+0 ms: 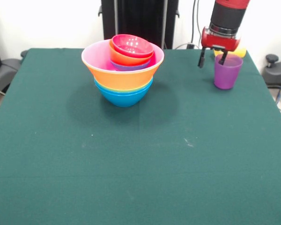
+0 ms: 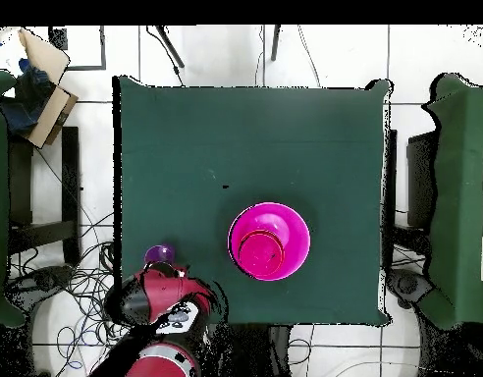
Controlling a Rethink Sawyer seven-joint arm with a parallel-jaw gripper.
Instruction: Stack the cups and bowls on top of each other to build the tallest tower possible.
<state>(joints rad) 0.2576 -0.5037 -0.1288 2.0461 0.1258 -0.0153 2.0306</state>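
A dark green cloth-covered table (image 1: 131,164) fills most of both views, its matte surface flat and faintly speckled. On its far half in the front view stands the tower (image 1: 123,70), a nested stack of glossy round plastic bowls: a light blue bowl (image 1: 124,97) at the base, a wide orange bowl (image 1: 126,78) above it, a pink bowl (image 1: 96,56) seated inside that, then a smaller orange-red bowl (image 1: 122,58) and a crimson bowl (image 1: 132,46) topmost, with a dark rim showing between the small ones. From overhead the tower (image 2: 269,242) reads as a pink disc with a red circle inside.

Near the table's far corner the translucent purple cup (image 1: 227,71) stands upright, a tapered tumbler. The red and black gripper (image 1: 211,58) hangs just above it, fingers spread, one slim dark finger dipping at the cup's rim and the other outside it. A bit of yellow cup (image 1: 240,52) shows behind.
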